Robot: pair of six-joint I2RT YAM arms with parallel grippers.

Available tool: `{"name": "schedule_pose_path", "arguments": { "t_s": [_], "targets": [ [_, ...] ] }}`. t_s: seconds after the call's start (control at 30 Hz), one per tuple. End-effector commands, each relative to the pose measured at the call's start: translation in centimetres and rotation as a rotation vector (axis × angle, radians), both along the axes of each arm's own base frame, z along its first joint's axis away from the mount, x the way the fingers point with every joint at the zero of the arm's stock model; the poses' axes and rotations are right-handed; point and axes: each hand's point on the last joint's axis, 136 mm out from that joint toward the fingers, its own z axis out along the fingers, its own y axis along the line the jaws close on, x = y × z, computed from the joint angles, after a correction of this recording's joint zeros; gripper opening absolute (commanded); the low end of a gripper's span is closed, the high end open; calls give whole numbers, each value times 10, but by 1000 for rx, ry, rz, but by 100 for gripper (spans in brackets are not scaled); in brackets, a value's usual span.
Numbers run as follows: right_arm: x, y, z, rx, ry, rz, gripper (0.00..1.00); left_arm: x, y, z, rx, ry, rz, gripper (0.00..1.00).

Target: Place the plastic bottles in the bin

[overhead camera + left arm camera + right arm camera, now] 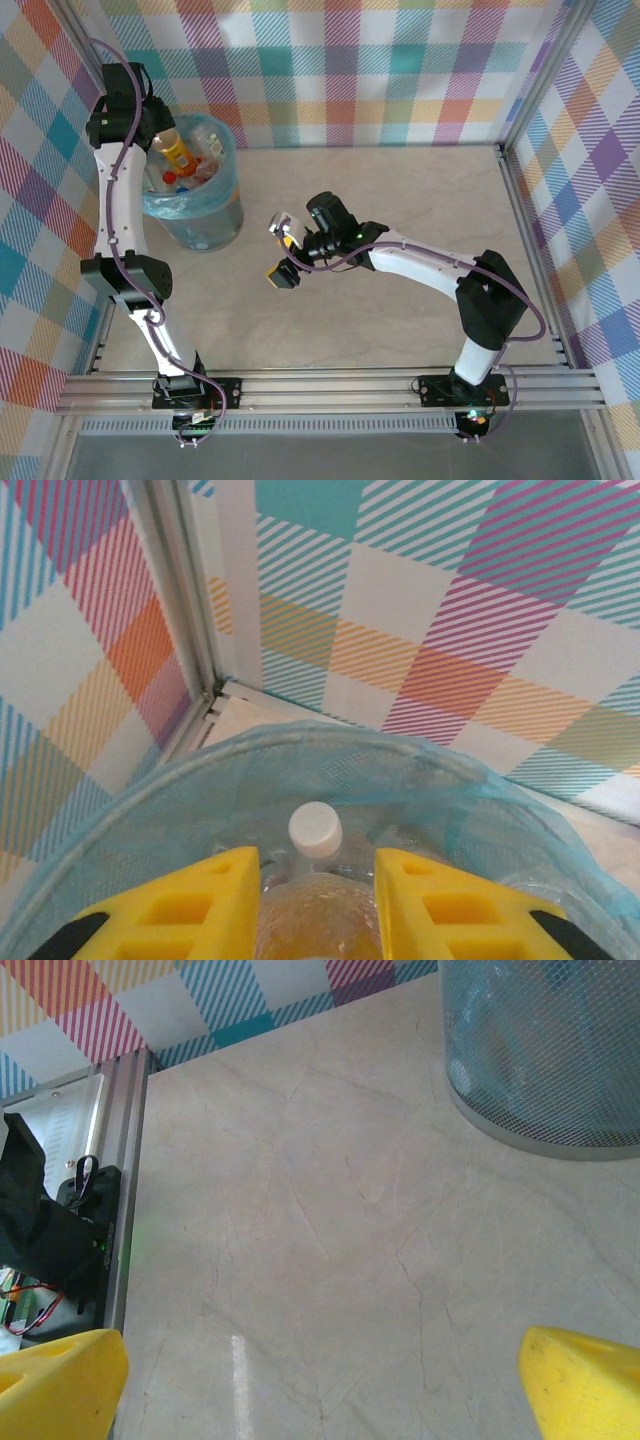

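Your left end effector (315,860) is clamped on a bottle (316,832) just above the bin (150,805); release too near its rim and it could tip out. Your right end effector (320,1380) gapes wide, empty, beside the bin.

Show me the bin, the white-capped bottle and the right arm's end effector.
bin (205,225), top view, on its outer wall.
white-capped bottle (315,830), left wrist view, on its cap.
right end effector (282,250), top view, midway between its open yellow fingertips.

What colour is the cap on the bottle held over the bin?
White; the cap of the bottle shows best in the left wrist view.
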Motion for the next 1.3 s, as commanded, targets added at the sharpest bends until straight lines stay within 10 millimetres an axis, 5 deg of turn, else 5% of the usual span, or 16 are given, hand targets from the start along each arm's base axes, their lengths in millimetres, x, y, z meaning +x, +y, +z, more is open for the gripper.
{"name": "schedule_pose_path", "arguments": {
  "t_s": [0.0, 0.2, 0.37, 0.57, 0.67, 0.93, 1.1, 1.27],
  "targets": [
    [-6, 5, 9, 23, 24, 23, 100, -23, 12, -27, 75, 158, 25, 0],
    [-7, 4, 8, 15, 37, 20, 100, -15, 10, -72, 4, 230, 15, 0],
    [-8, 1, 9, 6, 26, 19, 100, -17, 12, -60, -70, 171, 36, 1],
    [-9, -1, 6, 6, 28, 17, 100, -46, 7, -30, -102, 84, 30, 68],
    [-11, 0, 3, 6, 43, 25, 100, -66, 7, -5, -95, 5, 48, 76],
    [-12, -1, 0, 11, 47, 21, 100, -99, 14, 23, -31, -49, 84, 71],
    [-13, -1, -4, 11, 61, 22, 100, -79, 0, -4, -90, 30, 0, 69],
    [-14, -2, -4, 6, 61, 20, 100, -71, -1, -33, -117, 114, -8, 45]
  ]
}}
